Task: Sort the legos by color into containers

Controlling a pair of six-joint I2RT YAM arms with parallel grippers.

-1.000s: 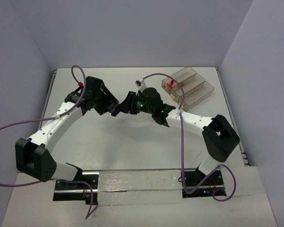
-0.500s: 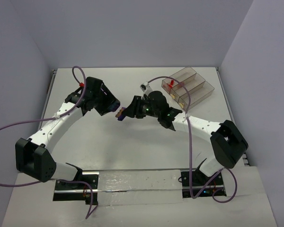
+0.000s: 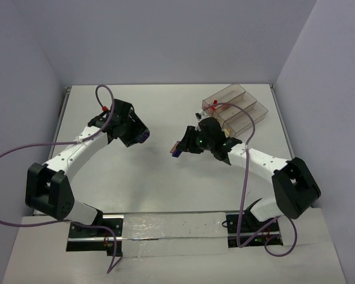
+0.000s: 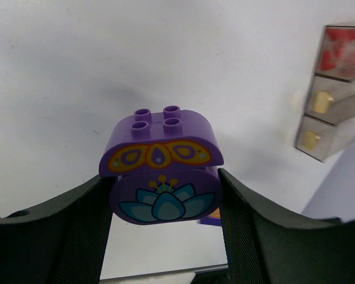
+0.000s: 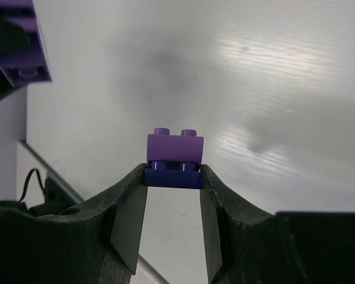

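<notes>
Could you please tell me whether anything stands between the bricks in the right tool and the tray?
Nothing visible does. The stacked purple bricks sit clamped in the right tool, and only bare table lies between them and the tray.

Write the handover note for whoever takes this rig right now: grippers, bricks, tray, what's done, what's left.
Left gripper: shut on the purple lotus-print brick, held off the table.
Right gripper: shut on the small purple stack, mid-table, short of the tray.
Tray: far right; red legos lie in its rear compartment.
Done: reds are in.
Left: both purple pieces go into a compartment apart from the reds; neither is over the tray yet.
</notes>
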